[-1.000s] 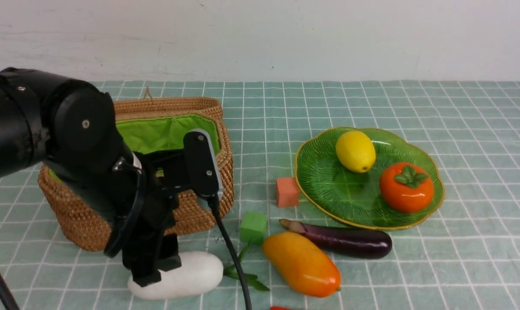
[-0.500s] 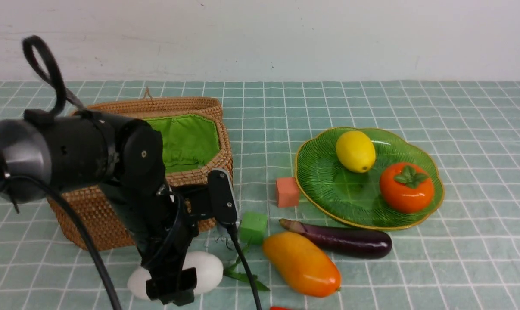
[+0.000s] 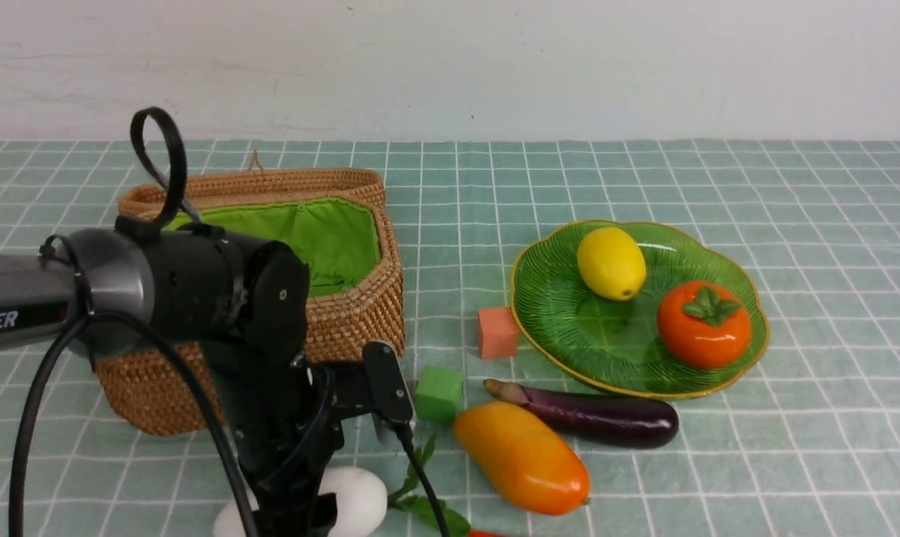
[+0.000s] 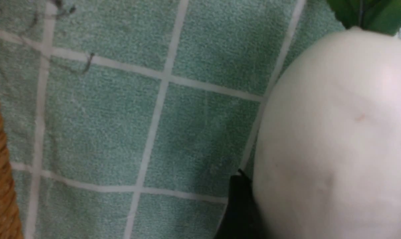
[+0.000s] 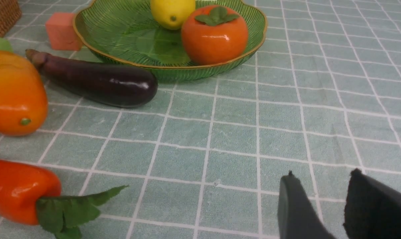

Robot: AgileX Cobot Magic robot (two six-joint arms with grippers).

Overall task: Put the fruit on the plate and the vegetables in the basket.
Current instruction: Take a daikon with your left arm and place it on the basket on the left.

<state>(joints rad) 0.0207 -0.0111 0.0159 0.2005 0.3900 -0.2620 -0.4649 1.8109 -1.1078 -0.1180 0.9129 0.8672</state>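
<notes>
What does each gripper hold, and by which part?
The right gripper holds nothing. The left gripper sits over the middle of the white radish; a grip cannot be told.

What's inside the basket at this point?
Only the green lining shows inside the basket; no vegetable is visible. Its floor is hidden behind the near wall and the left arm, so something lying low cannot be ruled out.

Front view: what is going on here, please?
The left gripper is down over the white radish near the basket; a firm grip cannot be confirmed. Lemon and persimmon lie on the plate. Mango, eggplant and carrot are on the cloth. The right gripper hangs open, empty.
</notes>
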